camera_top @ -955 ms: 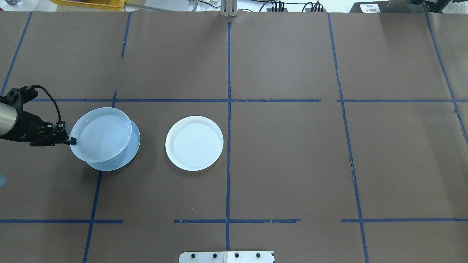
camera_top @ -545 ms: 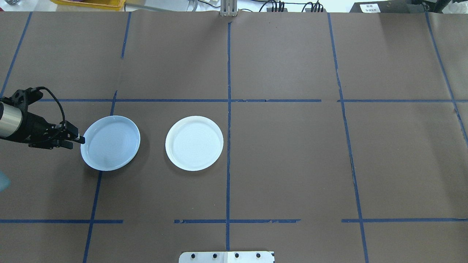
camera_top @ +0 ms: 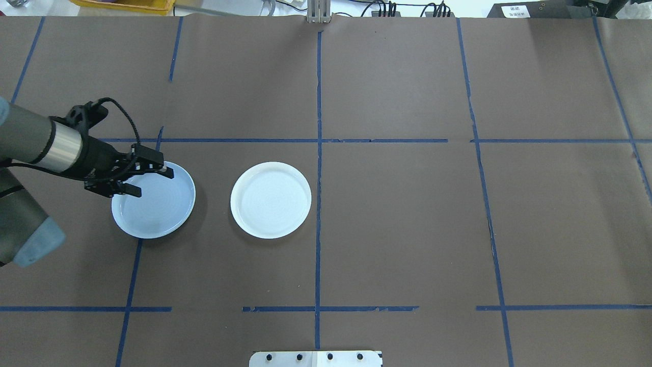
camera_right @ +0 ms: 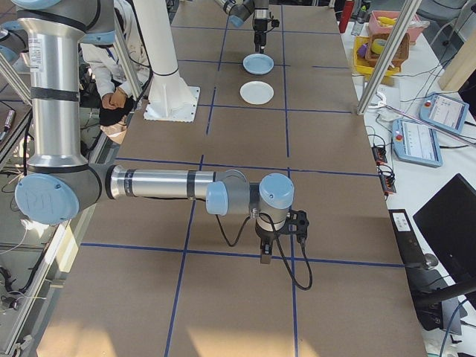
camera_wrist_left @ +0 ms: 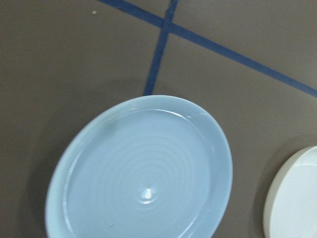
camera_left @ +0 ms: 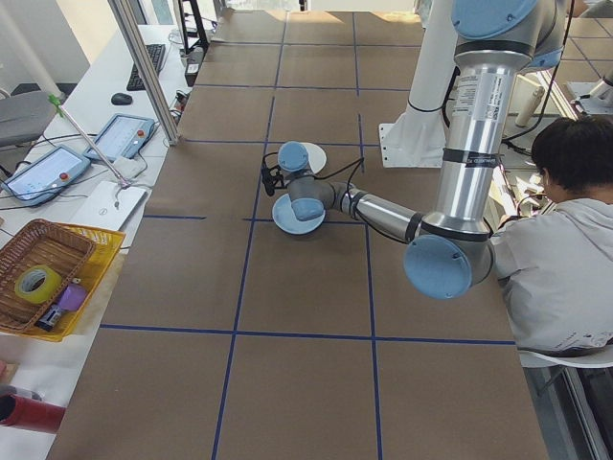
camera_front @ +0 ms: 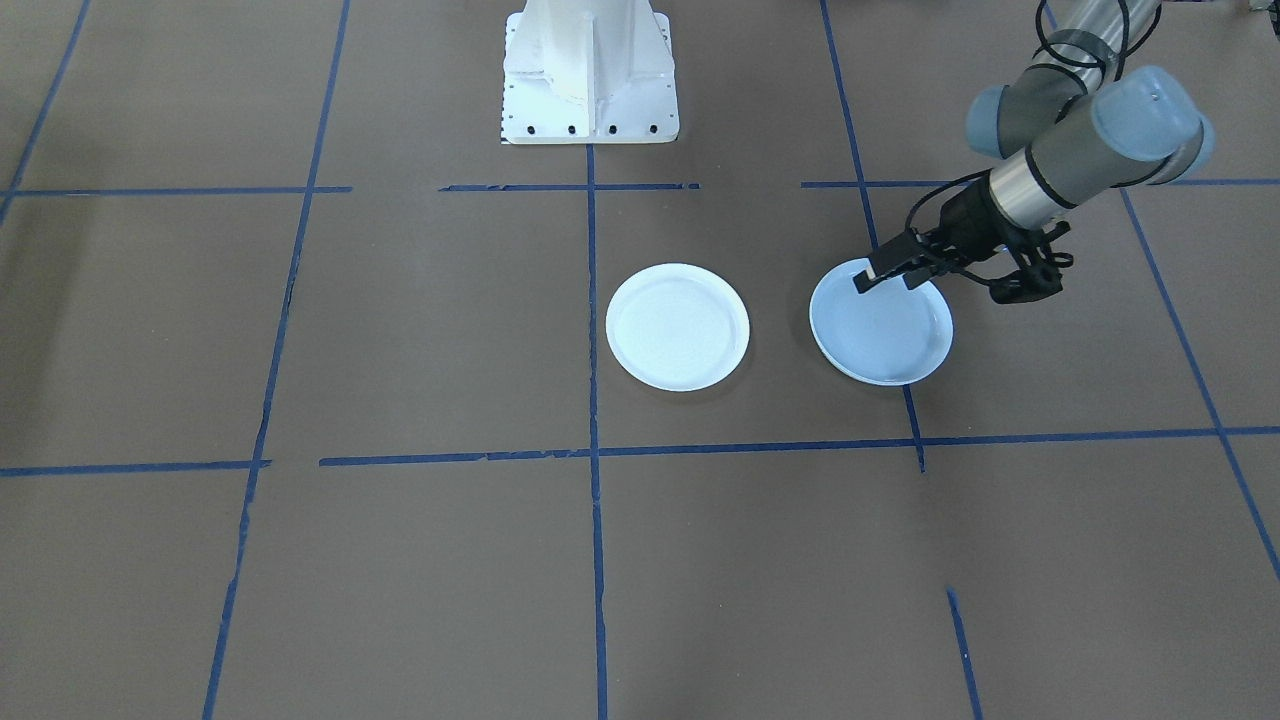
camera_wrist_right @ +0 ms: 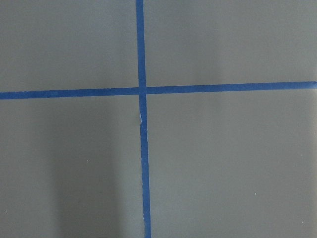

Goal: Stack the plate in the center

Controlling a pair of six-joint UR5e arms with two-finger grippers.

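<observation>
step: grasp white plate by its rim | left gripper (camera_top: 151, 178) spread apart, empty, over the pale blue plate's near-left edge | pale blue plate stacked on another, left of white plate (camera_top: 270, 199), apart | advice: straddle rim with one finger inside, clamp firmly, lift level before moving | right gripper (camera_right: 262, 256): cannot tell

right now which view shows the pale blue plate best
The left wrist-mounted view: the pale blue plate nearly fills it, showing the rim and faint concentric rings. Overhead and front-facing views show it smaller, with the left gripper over its edge. The side views show it tiny; the right wrist-mounted view misses it.
</observation>
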